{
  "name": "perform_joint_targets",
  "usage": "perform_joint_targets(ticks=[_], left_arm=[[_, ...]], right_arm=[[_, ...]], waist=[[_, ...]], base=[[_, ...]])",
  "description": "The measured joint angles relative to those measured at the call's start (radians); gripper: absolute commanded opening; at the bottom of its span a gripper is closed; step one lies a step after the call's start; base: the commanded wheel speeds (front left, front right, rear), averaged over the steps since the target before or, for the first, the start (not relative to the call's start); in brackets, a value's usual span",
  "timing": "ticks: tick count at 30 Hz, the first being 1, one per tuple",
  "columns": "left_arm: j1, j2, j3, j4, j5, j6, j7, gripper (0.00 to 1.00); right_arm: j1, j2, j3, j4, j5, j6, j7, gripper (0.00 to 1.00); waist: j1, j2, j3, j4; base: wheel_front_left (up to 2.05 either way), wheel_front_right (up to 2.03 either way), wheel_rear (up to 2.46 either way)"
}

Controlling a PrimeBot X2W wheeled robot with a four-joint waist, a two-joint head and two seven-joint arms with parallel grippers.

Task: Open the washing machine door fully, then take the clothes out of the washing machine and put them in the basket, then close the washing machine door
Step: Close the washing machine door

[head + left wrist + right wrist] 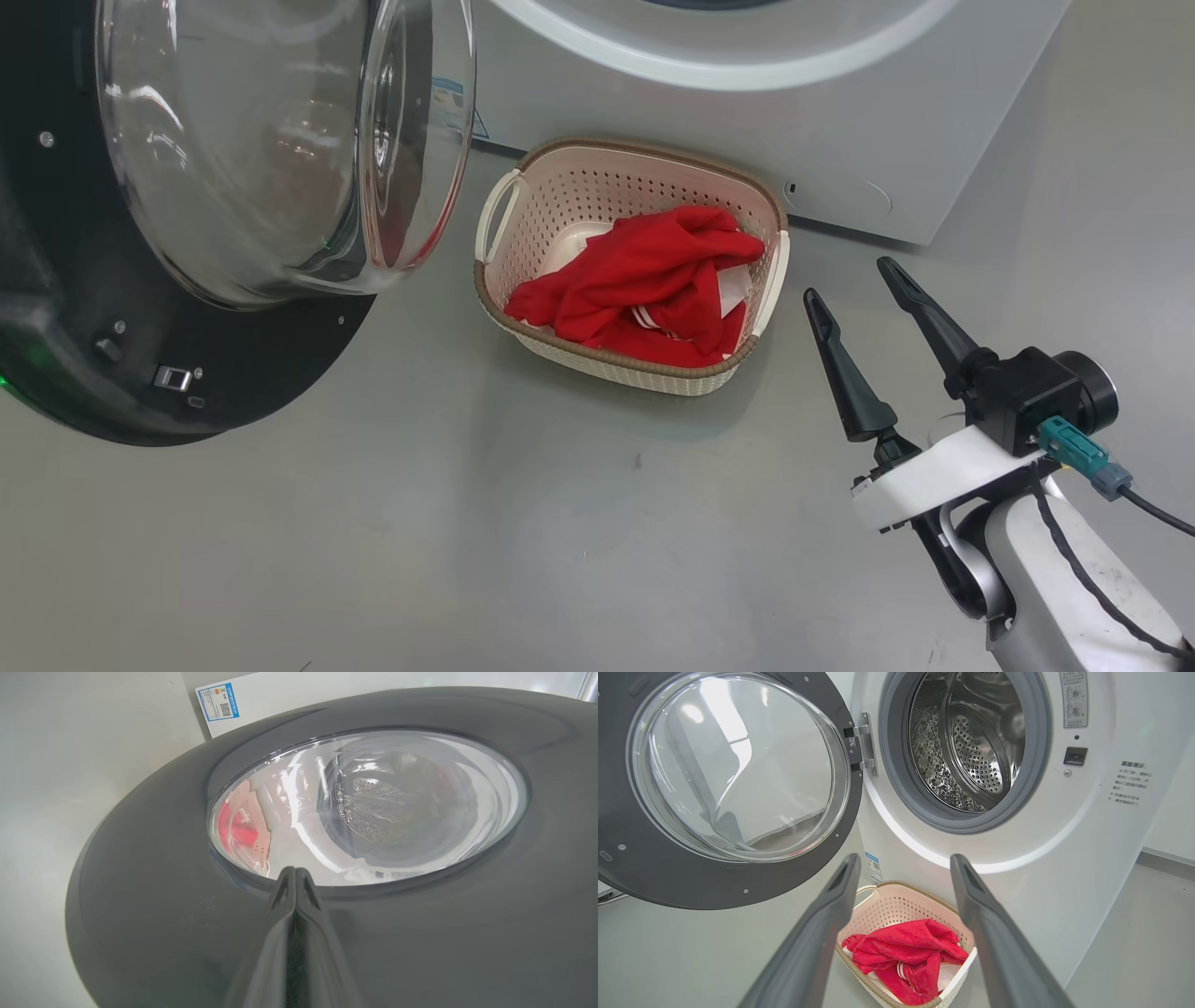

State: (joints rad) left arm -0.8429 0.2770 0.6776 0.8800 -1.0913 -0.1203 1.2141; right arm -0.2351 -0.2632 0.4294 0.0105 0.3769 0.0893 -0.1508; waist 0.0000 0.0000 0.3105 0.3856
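Right fingers (845,373) are gaping wide, empty; left fingers (282,900) are pressing together, empty, by the washing machine door (280,149). Clothes (644,271) are lying in the basket (597,187); seemingly only door-closing is remaining.

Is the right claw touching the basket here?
Apart. In the head view, bare floor shows between the open right claw and the rim of the basket; the right wrist view shows the basket well beyond the claw.

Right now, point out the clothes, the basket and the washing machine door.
the clothes (644,271): head view, middle of red heap.
the basket (607,191): head view, perforated back wall.
the washing machine door (243,364): head view, lower black rim.
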Motion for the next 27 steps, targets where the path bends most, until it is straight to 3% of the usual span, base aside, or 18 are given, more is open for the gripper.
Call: perform_joint_targets(ticks=[27], left_arm=[[0.14, -0.104, -0.071, -0.297, -0.06, -0.001, 0.053, 0.0]], right_arm=[[0.004, 0.011, 0.004, 0.021, 0.002, -0.004, -0.011, 1.0]], waist=[[0.0, 0.0, -0.033, 0.016]], base=[[0.0, 0.0, 0.0]])
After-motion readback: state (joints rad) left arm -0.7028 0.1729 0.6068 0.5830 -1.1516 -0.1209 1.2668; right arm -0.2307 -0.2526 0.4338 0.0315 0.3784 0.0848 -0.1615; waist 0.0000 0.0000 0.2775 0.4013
